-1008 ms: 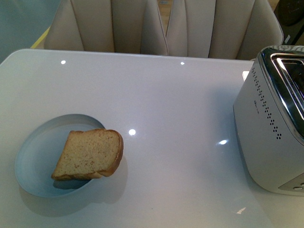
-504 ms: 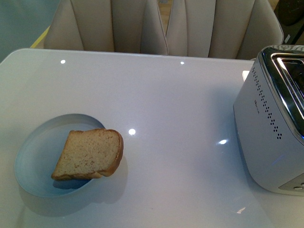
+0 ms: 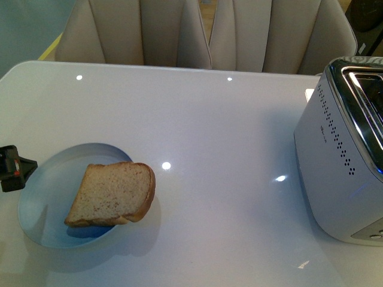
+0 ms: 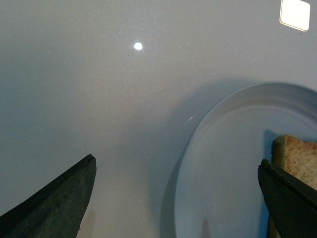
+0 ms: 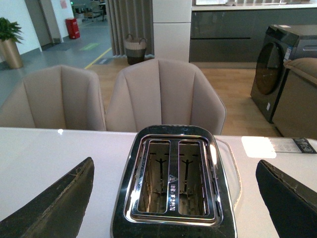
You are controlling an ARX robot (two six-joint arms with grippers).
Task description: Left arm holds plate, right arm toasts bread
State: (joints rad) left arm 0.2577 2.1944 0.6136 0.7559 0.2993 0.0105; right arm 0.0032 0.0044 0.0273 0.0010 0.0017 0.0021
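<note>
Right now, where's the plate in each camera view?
Front: the plate sits low on the left, with the bread lying across its right rim.
Left wrist: the plate runs from mid-gap of the open left gripper to the finger beside the bread.
Right wrist: not in it; the toaster and chairs show.
Shared landmark: the bread, seen in the front and left wrist views.

The round pale blue plate (image 3: pixel 42 200) lies flat. A tan slice of bread (image 3: pixel 114 192) with brown crust lies on it, and its rounded end rests over the right rim. The black left gripper (image 3: pixel 12 167) is just beside the left rim, jaws wide apart.
</note>
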